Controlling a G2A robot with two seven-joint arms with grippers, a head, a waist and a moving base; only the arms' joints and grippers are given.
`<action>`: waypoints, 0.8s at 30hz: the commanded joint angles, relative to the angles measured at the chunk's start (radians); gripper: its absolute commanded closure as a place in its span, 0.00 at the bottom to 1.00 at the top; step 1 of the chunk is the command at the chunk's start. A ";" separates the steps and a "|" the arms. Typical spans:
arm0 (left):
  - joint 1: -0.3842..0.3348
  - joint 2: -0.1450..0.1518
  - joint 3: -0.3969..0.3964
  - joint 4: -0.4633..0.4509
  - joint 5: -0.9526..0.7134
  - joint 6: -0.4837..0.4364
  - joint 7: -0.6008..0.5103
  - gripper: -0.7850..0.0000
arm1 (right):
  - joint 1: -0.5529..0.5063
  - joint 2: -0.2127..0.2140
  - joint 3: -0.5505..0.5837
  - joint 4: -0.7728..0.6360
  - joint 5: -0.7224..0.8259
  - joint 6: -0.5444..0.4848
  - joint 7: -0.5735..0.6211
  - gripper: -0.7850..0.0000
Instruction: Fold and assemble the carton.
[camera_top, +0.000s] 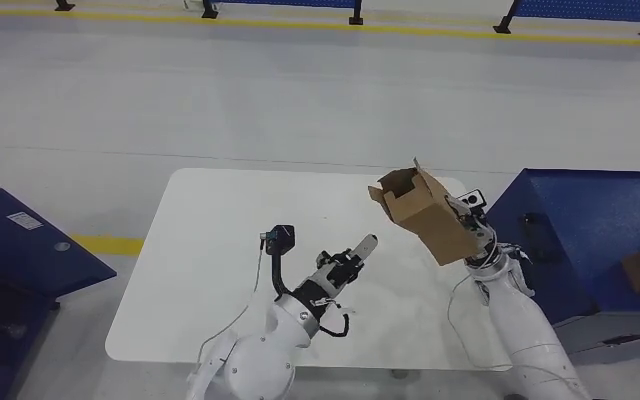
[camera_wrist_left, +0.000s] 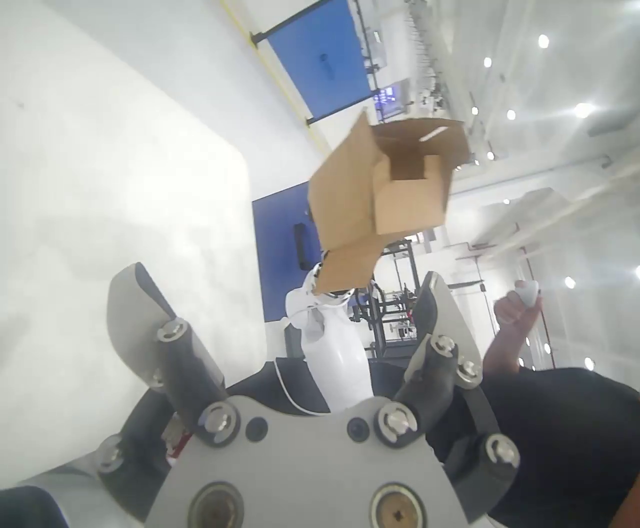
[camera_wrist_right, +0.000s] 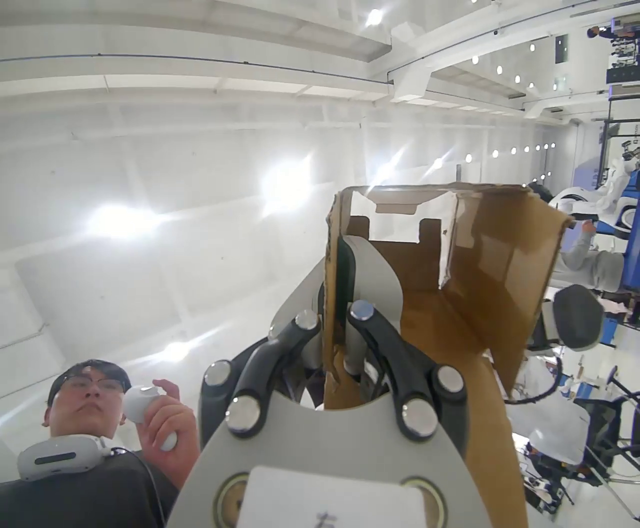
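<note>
— Where is your left gripper (camera_top: 362, 248)?
— High over the middle of the white rounded table (camera_top: 200, 260), its fingers (camera_wrist_left: 145, 300) spread wide and holding nothing.
— And the brown cardboard carton (camera_top: 420, 205)?
— Raised above the table's right part, tilted, with its flaps open. Your right gripper (camera_top: 470, 228) pinches one wall between its fingers (camera_wrist_right: 365, 280).

Plain brown carton (camera_top: 425, 210), white table (camera_top: 220, 260), grey-and-black right claw (camera_wrist_right: 334, 282).

your carton (camera_top: 425, 212) is matt brown cardboard, rough at cut edges; the right gripper (camera_wrist_right: 334, 290) is smooth grey metal; the tabletop (camera_top: 215, 260) is smooth matt white.
</note>
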 joint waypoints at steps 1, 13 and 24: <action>-0.015 -0.013 -0.070 0.018 -0.365 0.219 -0.090 0.00 | -0.014 0.000 0.009 -0.024 -0.065 -0.121 -0.004 1.00; -0.148 -0.049 -0.029 0.094 -0.577 0.285 0.053 0.00 | -0.037 -0.012 0.018 -0.068 -0.107 -0.182 0.059 1.00; -0.202 -0.059 0.019 0.153 -0.549 0.350 0.129 0.00 | -0.040 -0.021 0.027 -0.067 -0.121 -0.163 0.073 1.00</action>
